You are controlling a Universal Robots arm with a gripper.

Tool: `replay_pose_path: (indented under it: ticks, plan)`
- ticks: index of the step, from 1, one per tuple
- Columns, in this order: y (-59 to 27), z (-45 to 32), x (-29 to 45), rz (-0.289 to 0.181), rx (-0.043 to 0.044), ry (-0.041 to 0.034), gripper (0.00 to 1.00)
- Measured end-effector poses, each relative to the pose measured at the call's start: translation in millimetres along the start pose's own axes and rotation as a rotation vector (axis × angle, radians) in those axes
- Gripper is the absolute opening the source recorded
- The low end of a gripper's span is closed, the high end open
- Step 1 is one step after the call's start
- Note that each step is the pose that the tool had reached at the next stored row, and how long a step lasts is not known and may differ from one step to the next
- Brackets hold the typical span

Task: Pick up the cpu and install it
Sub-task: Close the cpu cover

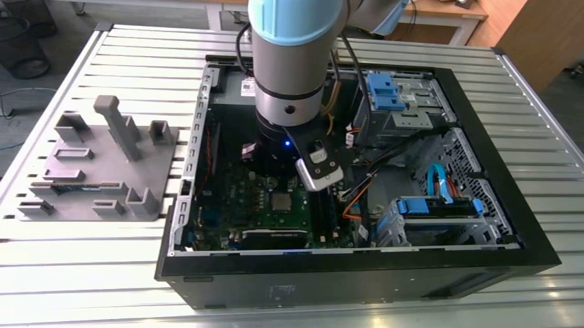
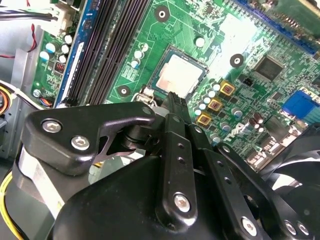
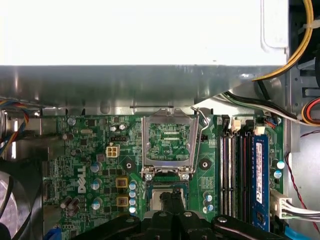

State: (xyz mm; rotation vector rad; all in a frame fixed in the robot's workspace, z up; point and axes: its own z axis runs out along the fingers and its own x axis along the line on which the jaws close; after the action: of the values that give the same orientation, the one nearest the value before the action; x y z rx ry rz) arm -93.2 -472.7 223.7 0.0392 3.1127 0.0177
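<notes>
Install judged nearly done: cpu seated in socket; gripper closed, empty, tips held just above cpu edge; frame not yet lowered

Arm inside open computer case, cpu on motherboard

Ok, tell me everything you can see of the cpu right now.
The cpu is a small flat square with a silver metal top. It lies level on the green motherboard, beside the socket frame, which stands hinged open. The shut gripper hangs at its edge; contact is unclear.
</notes>
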Motion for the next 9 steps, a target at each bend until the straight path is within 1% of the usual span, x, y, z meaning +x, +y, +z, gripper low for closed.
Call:
replay_pose_path:
  ticks: [5, 7, 9]
  plan:
    - [1.2, 0.1, 0.0, 0.0, 0.0, 0.0, 0.11]
    - [4.6, 0.1, -0.5, 0.0, 0.0, 0.0, 0.11]
    - [4.6, 0.2, -0.7, 0.0, -0.0001, 0.0, 0.11]
